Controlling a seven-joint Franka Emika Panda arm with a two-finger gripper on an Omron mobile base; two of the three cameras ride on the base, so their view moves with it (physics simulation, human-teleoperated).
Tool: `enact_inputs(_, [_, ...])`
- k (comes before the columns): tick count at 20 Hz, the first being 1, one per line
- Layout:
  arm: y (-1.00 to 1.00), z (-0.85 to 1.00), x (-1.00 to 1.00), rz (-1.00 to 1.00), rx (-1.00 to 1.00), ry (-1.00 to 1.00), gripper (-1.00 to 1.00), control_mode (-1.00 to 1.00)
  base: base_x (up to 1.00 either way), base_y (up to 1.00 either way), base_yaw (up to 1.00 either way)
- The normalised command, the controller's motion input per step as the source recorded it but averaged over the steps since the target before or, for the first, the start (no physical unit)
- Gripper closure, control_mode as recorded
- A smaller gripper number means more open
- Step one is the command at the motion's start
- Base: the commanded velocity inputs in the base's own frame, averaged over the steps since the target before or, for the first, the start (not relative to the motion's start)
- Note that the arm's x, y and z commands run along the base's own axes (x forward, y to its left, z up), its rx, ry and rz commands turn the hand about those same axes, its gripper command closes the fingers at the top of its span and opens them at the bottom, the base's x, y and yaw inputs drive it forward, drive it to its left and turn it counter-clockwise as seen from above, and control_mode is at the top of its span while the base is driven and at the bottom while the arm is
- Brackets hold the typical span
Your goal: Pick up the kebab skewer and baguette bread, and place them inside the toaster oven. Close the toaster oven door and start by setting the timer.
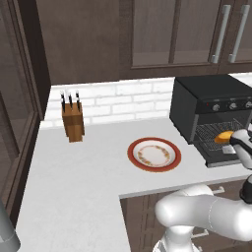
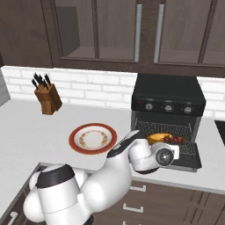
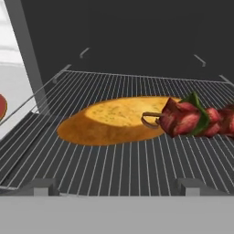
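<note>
From the left base view, the baguette bread (image 1: 224, 136) lies on the wire rack (image 1: 216, 132) of the toaster oven (image 1: 212, 106), whose toaster oven door (image 1: 227, 159) hangs open below the claw, while the plate (image 1: 154, 154) and knife block (image 1: 73, 121) stand well apart on the pale worktop (image 1: 74, 172). From the right base view, the kebab skewer (image 2: 174, 140) lies just beside the bread's right end, both inside the cavity beyond the wrist, so I judge door-closing comes next. In the hand view the claw (image 3: 117, 186) stands wide and empty, bread and skewer straight ahead, long axes crosswise.
</note>
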Motion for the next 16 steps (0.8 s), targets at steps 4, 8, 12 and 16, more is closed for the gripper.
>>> enact_inputs(4, [0.0,-0.1,0.0,0.0,0.02,0.0,-1.0,-1.0,0.0,0.0,0.0])
enact_inputs(8, [0.0,0.0,0.04,0.0,0.03,0.0,-1.0,-1.0,0.0,0.0,0.0])
enact_inputs(12, [0.0,0.0,0.08,0.0,0.02,0.0,-1.0,-1.0,0.0,0.0,0.0])
enact_inputs(16, [0.0,-0.11,0.13,0.0,0.0,0.0,-1.0,-1.0,0.0,0.0,0.0])
